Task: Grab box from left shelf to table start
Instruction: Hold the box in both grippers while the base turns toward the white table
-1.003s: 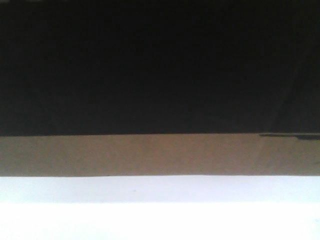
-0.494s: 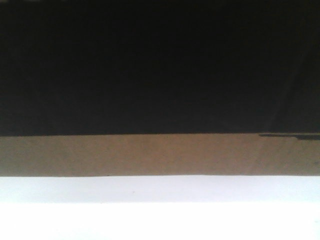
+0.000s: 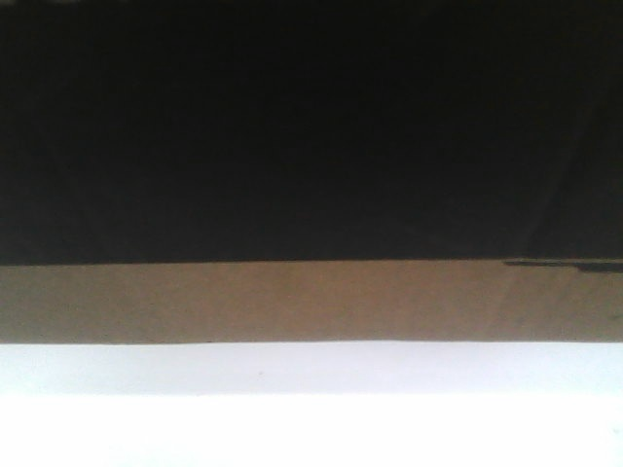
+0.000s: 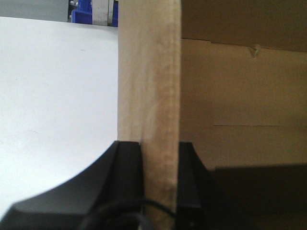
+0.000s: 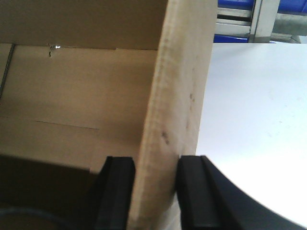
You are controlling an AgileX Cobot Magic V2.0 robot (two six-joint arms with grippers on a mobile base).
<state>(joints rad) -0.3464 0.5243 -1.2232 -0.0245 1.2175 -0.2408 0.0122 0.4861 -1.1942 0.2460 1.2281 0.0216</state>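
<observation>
Presently the box (image 3: 311,302) filled most of the front view: its black panel took the upper half of the frame, a brown cardboard band ran beneath it, and the white table (image 3: 311,409) showed along the bottom edge, the box's lower edge meeting it. In the left wrist view, the left gripper (image 4: 160,158) sat at the bottom centre with its two black jaws pinching an upright cardboard wall of the box (image 4: 151,86); the open brown interior lay to the right of that wall and the table (image 4: 53,96) to the left. Blue bins (image 4: 84,12) of the shelf appeared in the upper left corner, beyond the table's far edge. In the right wrist view, the right gripper (image 5: 156,187) at the bottom centre had its jaws clamped on the opposite wall (image 5: 180,86), with the interior to the left and the table (image 5: 254,105) to the right. Blue bins (image 5: 235,9) and a steel shelf (image 5: 261,19) upright occupied the upper right corner.
</observation>
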